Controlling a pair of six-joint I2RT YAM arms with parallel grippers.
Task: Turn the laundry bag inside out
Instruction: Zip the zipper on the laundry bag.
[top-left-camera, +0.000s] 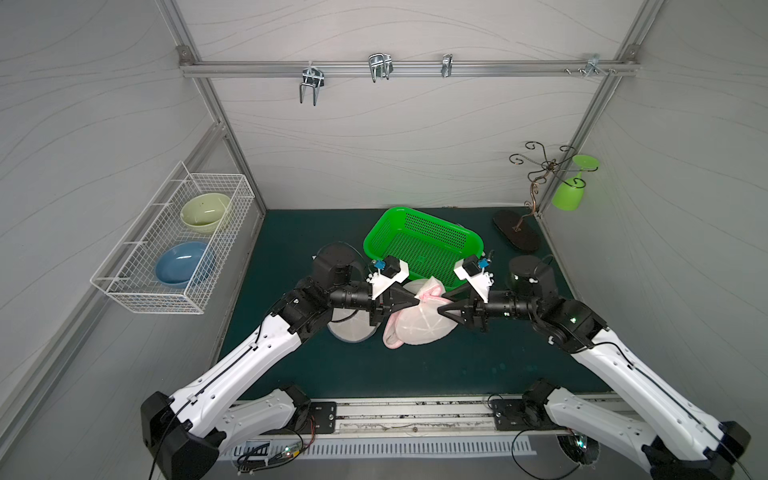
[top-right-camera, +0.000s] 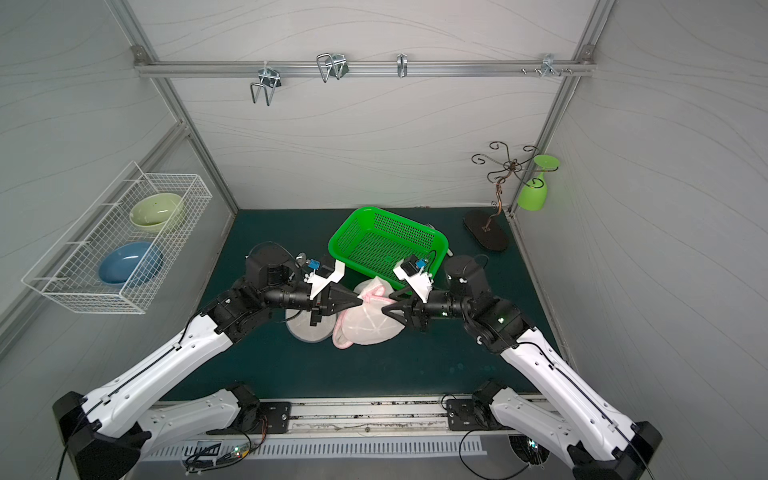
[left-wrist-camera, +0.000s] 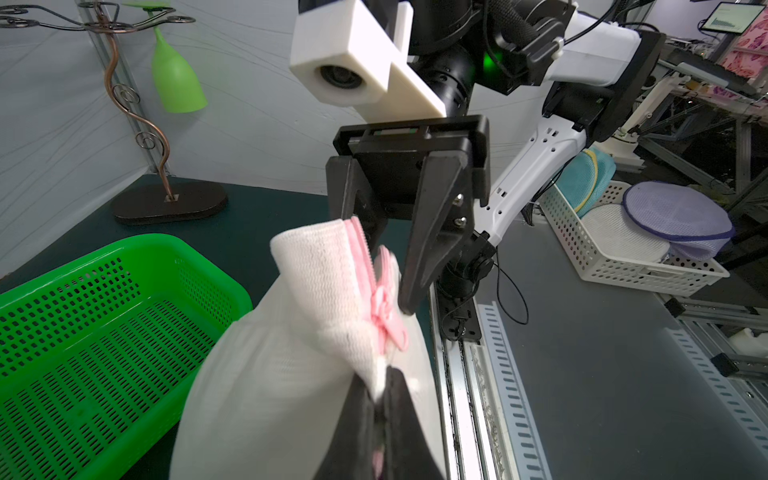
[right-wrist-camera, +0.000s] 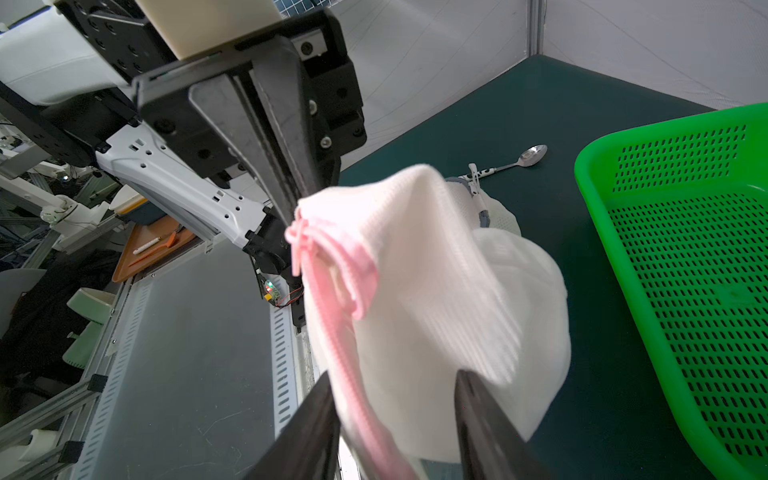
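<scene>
Laundry bag (top-left-camera: 419, 326) of white mesh with pink zipper trim hangs over the counter (top-left-camera: 415, 374) near a green basket (top-left-camera: 379, 232), clamped only by the closed left pincer (top-left-camera: 416, 305), while the right pincer (top-left-camera: 442, 303) straddles its fabric half-open, gripping nothing, so the bag could slip or sag.

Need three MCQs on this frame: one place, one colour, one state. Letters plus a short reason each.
1. The blue bowl sits: A on the tabletop; B in the wire rack; C in the green basket.
2. The laundry bag has zipper trim that is: A blue; B grey; C pink.
3. The right pincer is: A open; B shut on the bag; C out of view.
Answers: B, it lies inside the wall-mounted rack; C, pink edging shows in both wrist views; A, its jaws stand apart with the bag's mesh between.
</scene>
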